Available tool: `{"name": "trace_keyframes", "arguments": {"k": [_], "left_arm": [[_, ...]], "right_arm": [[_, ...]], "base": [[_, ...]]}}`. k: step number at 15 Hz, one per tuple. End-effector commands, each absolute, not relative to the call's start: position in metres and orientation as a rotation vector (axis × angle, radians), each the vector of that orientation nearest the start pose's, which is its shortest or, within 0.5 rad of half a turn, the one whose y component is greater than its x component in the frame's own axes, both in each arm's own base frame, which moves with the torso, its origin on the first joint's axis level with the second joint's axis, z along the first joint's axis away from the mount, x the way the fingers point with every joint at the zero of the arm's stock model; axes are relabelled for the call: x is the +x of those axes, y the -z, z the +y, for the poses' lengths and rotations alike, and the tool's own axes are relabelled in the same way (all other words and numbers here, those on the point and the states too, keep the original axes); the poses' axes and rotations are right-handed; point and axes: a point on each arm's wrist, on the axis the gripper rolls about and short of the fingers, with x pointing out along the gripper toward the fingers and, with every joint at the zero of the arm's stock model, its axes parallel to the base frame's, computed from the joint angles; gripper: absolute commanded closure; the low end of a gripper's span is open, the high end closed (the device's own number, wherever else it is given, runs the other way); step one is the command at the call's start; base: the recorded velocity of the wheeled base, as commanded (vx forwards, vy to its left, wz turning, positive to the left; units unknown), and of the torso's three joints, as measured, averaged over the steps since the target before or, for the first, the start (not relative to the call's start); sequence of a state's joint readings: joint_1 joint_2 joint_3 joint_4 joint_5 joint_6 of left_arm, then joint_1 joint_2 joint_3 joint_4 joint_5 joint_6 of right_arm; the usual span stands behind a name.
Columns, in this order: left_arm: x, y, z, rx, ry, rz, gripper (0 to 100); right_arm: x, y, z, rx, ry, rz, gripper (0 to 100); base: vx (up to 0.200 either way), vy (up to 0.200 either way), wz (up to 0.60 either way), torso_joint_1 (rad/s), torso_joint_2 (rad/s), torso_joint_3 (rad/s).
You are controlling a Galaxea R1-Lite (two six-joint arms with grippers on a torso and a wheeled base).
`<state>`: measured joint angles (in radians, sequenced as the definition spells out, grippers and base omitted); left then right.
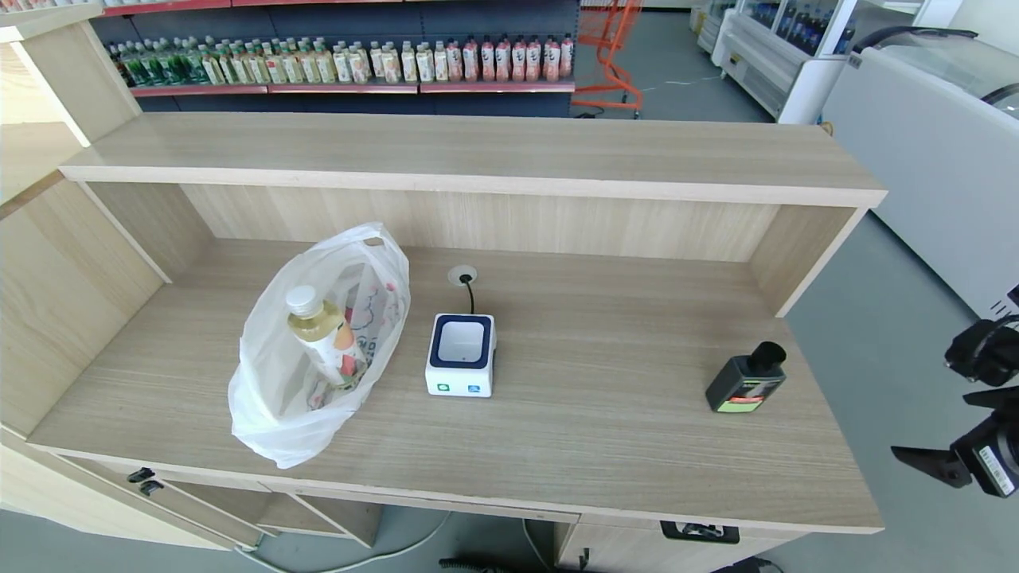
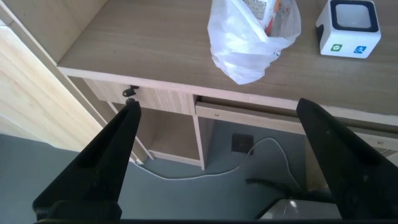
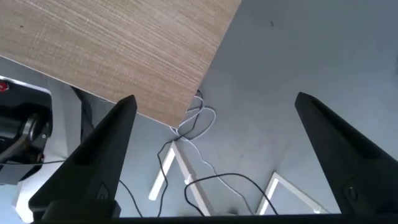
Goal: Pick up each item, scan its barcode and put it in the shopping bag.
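The left hand (image 2: 219, 106) hangs off the near edge of the tabletop (image 1: 605, 446) with its fingers spread wide and nothing between them. The right hand (image 3: 214, 99) is just as wide and empty, out past the tabletop's near right corner over the floor. Neither touches anything. Judging by this, both are clear so the work surface is open to view and either arm can go in.

On the tabletop's left side, the white shopping bag (image 1: 267, 414) slumps with its mouth and handles toward the far side. That leaves the opening free for an item dropped in from above. A drink bottle (image 1: 326, 338) already leans inside it, its long axis slanting with the white cap toward the far left and its base toward the near right.

The barcode scanner (image 1: 460, 354) sits just beside the bag, near the middle of the tabletop. Its window faces up, so a label has to be turned downward over it. Its cable (image 1: 470, 298) runs back to a hole in the tabletop.

The dark bottle (image 1: 744, 383) is the item not yet bagged. It is well apart from the scanner on the right side, nearer the right hand, which looks the natural one to fetch it. Its black cap points toward the far right and its labelled body toward the near left. Whether it stands or lies flat cannot be told.
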<state>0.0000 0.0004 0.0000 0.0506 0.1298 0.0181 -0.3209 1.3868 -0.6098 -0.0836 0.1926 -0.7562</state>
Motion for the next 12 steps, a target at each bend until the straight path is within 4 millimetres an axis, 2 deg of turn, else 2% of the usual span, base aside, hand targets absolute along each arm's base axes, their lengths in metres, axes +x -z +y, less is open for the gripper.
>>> {"name": "trace_keyframes", "arguments": {"k": [1, 2, 4, 6, 12], "left_arm": [[-0.023, -0.07, 0.003, 0.022, -0.13, 0.053, 0], [-0.023, -0.07, 0.003, 0.022, -0.13, 0.052, 0], [-0.023, -0.07, 0.003, 0.022, -0.13, 0.053, 0], [-0.023, -0.07, 0.003, 0.022, -0.13, 0.053, 0], [-0.023, -0.07, 0.003, 0.022, -0.13, 0.053, 0]], "right_arm": [[0.223, -0.147, -0.058, -0.552, -0.215, 0.729, 0], [0.238, -0.144, -0.055, -0.559, -0.247, 0.715, 0], [0.253, -0.14, -0.045, -0.578, -0.294, 0.683, 0], [0.274, -0.131, -0.028, -0.609, -0.358, 0.63, 0], [0.291, -0.114, -0.013, -0.623, -0.411, 0.617, 0]], "base": [[0.0, 0.0, 0.0, 0.0, 0.0, 0.0], [0.0, 0.0, 0.0, 0.0, 0.0, 0.0], [0.0, 0.0, 0.0, 0.0, 0.0, 0.0], [0.0, 0.0, 0.0, 0.0, 0.0, 0.0], [0.0, 0.0, 0.0, 0.0, 0.0, 0.0]]}}
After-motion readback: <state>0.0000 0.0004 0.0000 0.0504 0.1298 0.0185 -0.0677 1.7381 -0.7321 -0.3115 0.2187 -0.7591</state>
